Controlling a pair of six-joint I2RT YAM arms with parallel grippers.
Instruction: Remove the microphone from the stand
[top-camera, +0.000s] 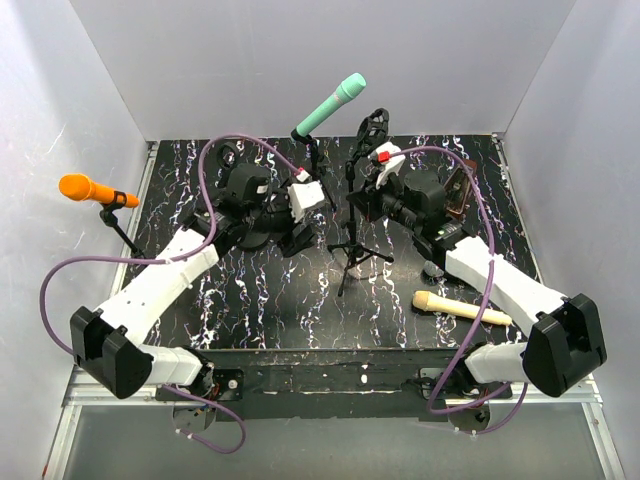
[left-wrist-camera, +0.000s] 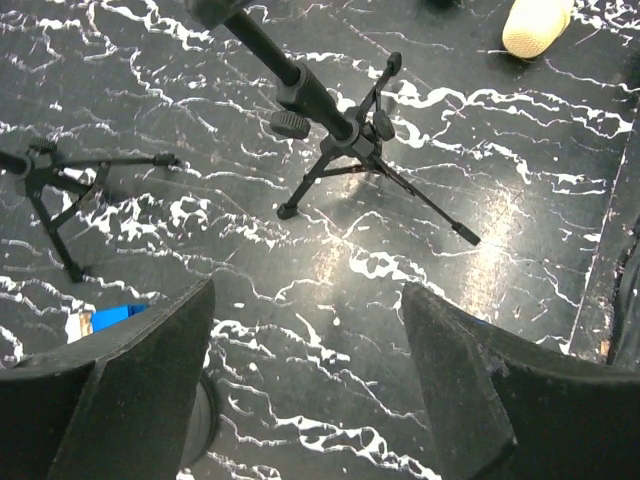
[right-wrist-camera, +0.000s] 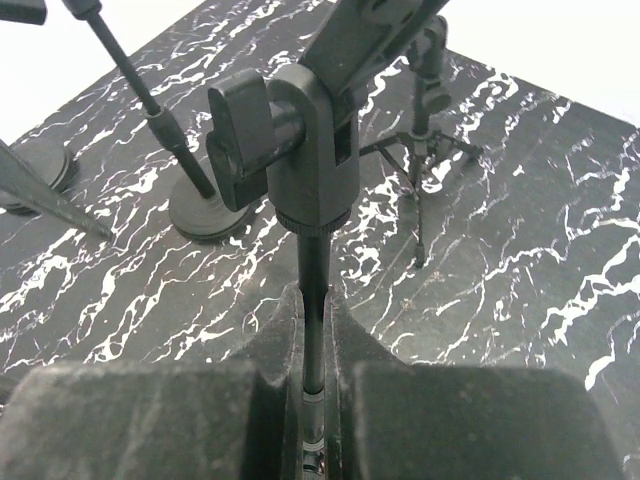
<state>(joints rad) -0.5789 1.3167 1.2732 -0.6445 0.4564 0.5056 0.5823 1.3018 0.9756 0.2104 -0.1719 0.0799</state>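
**Stand held, clip bare**

A beige microphone (top-camera: 460, 306) lies loose on the worktop (top-camera: 300, 310) by my right arm. My right hand (right-wrist-camera: 315, 340) is clamped on the pole of the tripod stand (right-wrist-camera: 314, 290), steadying it, I judge. Its clip (top-camera: 375, 125) looks bare. My left hand (left-wrist-camera: 308, 300) hangs wide open, holding nothing. Beyond, a teal microphone (top-camera: 332, 103) sits clipped. The worktop is black marble-patterned, and the walls (top-camera: 300, 60) are white.

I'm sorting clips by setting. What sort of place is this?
Probably a robotics test booth: plain white walls enclose a black marbled table, the left arm and right arm are bolted at its edge, with a microphone stand as prop.
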